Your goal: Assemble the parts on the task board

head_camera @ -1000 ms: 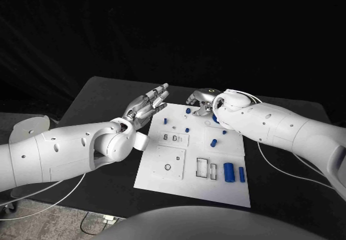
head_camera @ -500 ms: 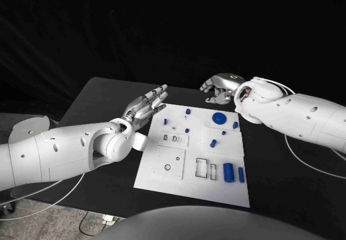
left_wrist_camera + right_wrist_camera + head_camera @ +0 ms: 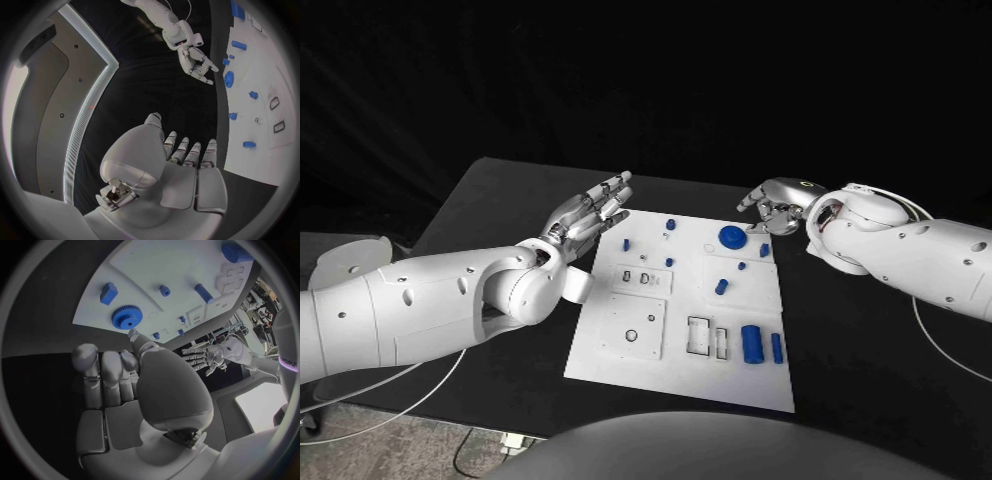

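Task board [image 3: 678, 375] mid-surface; blue gear [image 3: 733, 236] seated near far edge. Right hand [image 3: 780, 204] off board beyond gear, fingers curled, holding nothing. Left hand [image 3: 589, 213] beside board's far-left corner, fingers apart, empty. Risk: careless reach nudging loose cylinder [image 3: 753, 343].

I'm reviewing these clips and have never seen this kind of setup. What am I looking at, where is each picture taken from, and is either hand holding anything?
This is a two-armed robot at a black table. The head view looks down from the robot's head; the two round pictures come from cameras at each wrist, behind that arm's own hand. In the middle lies the white task board with small blue parts on it, among them a round toothed blue gear near its far edge. The left hand hovers flat, fingers straight, beside the board's far left corner. The right hand hangs off the board's far right corner, fingers curled. Neither holds anything.
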Tool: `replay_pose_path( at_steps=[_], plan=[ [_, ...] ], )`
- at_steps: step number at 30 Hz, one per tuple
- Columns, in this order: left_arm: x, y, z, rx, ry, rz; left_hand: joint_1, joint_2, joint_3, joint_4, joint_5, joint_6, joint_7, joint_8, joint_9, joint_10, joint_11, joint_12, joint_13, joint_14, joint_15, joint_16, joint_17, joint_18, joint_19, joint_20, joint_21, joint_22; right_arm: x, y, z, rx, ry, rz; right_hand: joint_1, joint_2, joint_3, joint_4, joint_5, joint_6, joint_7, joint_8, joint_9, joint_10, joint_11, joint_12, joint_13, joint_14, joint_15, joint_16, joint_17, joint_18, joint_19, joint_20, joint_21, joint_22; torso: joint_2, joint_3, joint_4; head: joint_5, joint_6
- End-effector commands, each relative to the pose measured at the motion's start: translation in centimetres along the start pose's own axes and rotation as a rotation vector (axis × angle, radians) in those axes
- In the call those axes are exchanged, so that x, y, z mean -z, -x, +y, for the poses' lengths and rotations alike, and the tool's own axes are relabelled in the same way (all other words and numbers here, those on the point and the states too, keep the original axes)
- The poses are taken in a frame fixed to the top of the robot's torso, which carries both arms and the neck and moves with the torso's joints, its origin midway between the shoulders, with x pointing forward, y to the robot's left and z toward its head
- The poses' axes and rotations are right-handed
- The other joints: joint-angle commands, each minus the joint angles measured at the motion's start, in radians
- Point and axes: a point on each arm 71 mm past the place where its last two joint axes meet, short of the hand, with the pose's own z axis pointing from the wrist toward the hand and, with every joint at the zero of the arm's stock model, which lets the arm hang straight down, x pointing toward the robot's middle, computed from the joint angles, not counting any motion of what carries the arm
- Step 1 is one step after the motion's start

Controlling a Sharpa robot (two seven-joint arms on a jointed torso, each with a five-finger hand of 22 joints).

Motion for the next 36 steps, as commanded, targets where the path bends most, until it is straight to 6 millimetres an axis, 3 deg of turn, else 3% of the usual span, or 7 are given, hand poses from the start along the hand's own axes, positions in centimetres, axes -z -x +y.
replay_pose_path(
  at_steps=[1, 2, 3, 6, 13, 27, 36],
  plan=[
    [0.0, -0.2, 0.0, 0.016, -0.003, 0.021, 0.014, 0.001, 0.008, 0.002, 0.005, 0.0, 0.007, 0.005, 0.001, -0.001, 0.008, 0.002, 0.001, -0.001, 0.007, 0.007, 0.002, 0.009, -0.002, 0.005, 0.007, 0.001, 0.2, -0.8, -0.7, -0.015, -0.04, 0.03, -0.04, 0.001, -0.026, 0.025, -0.022, 0.024, 0.002, 0.017, 0.015, 0.327, -0.006, 0.336, 0.412, 0.181, 0.001, 0.358, 0.41, -0.045, 0.128, 0.003, 0.217, 0.237, -0.002, 0.0019, 0.0001, -0.004, 0.0],
    [0.1, -0.2, 0.1, 0.017, -0.001, 0.021, 0.014, 0.001, 0.008, 0.002, 0.005, 0.0, 0.007, 0.005, 0.001, -0.001, 0.008, 0.002, 0.001, -0.001, 0.007, 0.008, 0.002, 0.009, -0.002, 0.005, 0.007, 0.001, 0.3, -1.0, -0.8, -0.009, -0.041, 0.024, -0.057, -0.001, -0.037, 0.036, -0.028, 0.037, 0.004, 0.024, 0.021, 0.42, -0.005, 0.374, 0.478, 0.227, 0.002, 0.404, 0.472, -0.06, 0.178, 0.001, 0.281, 0.308, -0.002, 0.0021, -0.0001, -0.004, 0.0],
    [0.1, -0.2, 0.1, 0.018, 0.0, 0.02, 0.014, 0.001, 0.008, 0.002, 0.005, 0.0, 0.007, 0.005, 0.001, -0.001, 0.008, 0.002, 0.001, -0.001, 0.007, 0.008, 0.002, 0.009, -0.002, 0.005, 0.007, 0.001, 0.3, -1.1, -0.9, -0.002, -0.042, 0.019, -0.07, -0.006, -0.048, 0.045, -0.031, 0.046, 0.013, 0.028, 0.028, 0.42, -0.012, 0.374, 0.478, 0.227, -0.003, 0.404, 0.472, -0.073, 0.213, 0.005, 0.328, 0.359, -0.001, 0.002, -0.0004, -0.004, 0.0],
    [0.2, -0.1, 0.3, 0.019, 0.003, 0.019, 0.014, 0.001, 0.008, 0.002, 0.005, 0.0, 0.007, 0.005, 0.001, -0.001, 0.008, 0.002, 0.001, -0.001, 0.007, 0.008, 0.002, 0.009, -0.002, 0.005, 0.007, 0.001, 0.4, -1.4, -0.9, 0.019, -0.042, 0.007, -0.105, -0.007, -0.068, 0.071, -0.028, 0.058, 0.001, 0.032, 0.038, 0.42, -0.008, 0.374, 0.478, 0.227, -0.003, 0.404, 0.472, -0.094, 0.279, 0.003, 0.4, 0.442, -0.001, 0.0015, -0.0003, -0.005, 0.0],
    [0.3, 0.0, 0.4, 0.018, 0.006, 0.016, 0.016, 0.001, 0.009, 0.002, 0.007, 0.0, 0.006, 0.005, 0.001, -0.001, 0.009, 0.002, 0.001, 0.0, 0.01, 0.01, 0.002, 0.009, -0.001, 0.006, 0.007, 0.002, 0.3, -1.7, -0.7, 0.035, -0.041, 0.014, -0.117, 0.002, -0.065, 0.078, 0.065, 0.021, 0.003, 0.003, 0.031, 0.42, -0.008, 0.374, 0.478, 0.227, -0.004, 0.404, 0.472, -0.109, 0.324, 0.003, 0.439, 0.489, 0.0, -0.0009, 0.0021, -0.009, 0.0],
    [0.3, 0.0, 0.4, 0.019, 0.008, 0.017, 0.018, 0.001, 0.01, 0.002, 0.008, 0.001, 0.006, 0.006, 0.002, -0.001, 0.009, 0.003, 0.001, 0.001, 0.011, 0.011, 0.003, 0.009, -0.001, 0.006, 0.007, 0.002, 0.2, -1.9, -0.5, 0.033, -0.038, 0.018, -0.12, 0.011, -0.046, 0.074, 0.159, 0.028, -0.001, 0.001, 0.028, 0.42, -0.013, 0.374, 0.478, 0.227, -0.009, 0.404, 0.472, -0.114, 0.34, -0.003, 0.451, 0.504, -0.001, -0.0012, 0.0008, -0.005, 0.0],
    [0.3, -0.1, 0.4, 0.021, 0.009, 0.02, 0.018, 0.001, 0.01, 0.002, 0.008, 0.001, 0.006, 0.006, 0.002, -0.001, 0.01, 0.004, 0.001, 0.002, 0.012, 0.011, 0.003, 0.009, 0.0, 0.006, 0.008, 0.002, -0.2, -2.0, -0.1, 0.029, -0.032, 0.028, -0.129, 0.012, -0.044, 0.079, 0.168, 0.032, 0.003, 0.002, 0.028, 0.42, -0.011, 0.374, 0.478, 0.227, -0.008, 0.404, 0.472, -0.115, 0.342, -0.002, 0.453, 0.506, -0.001, -0.0004, 0.0013, -0.005, 0.0]
  ],
)
